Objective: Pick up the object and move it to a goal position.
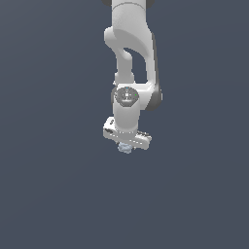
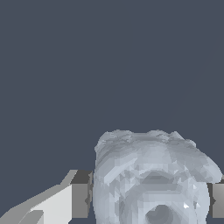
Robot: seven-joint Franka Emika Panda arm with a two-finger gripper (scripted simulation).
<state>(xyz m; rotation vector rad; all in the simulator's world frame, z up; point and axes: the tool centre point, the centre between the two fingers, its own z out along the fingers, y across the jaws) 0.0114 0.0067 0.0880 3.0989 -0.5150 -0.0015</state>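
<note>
the big white jointed robot arm (image 1: 130, 58) hangs straight down, its white two-fingered tool (image 1: 126, 144) closed snugly on the small pale grey-blue bumpy lump (image 2: 151, 179), pads touching both sides. i'd carry it slowly, grip firm, no jerks.

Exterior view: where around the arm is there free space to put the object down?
The dark surface is bare on both sides of the arm and in front of it. Only the spot at the hand is crowded: the pale lump sits between its fingers.
</note>
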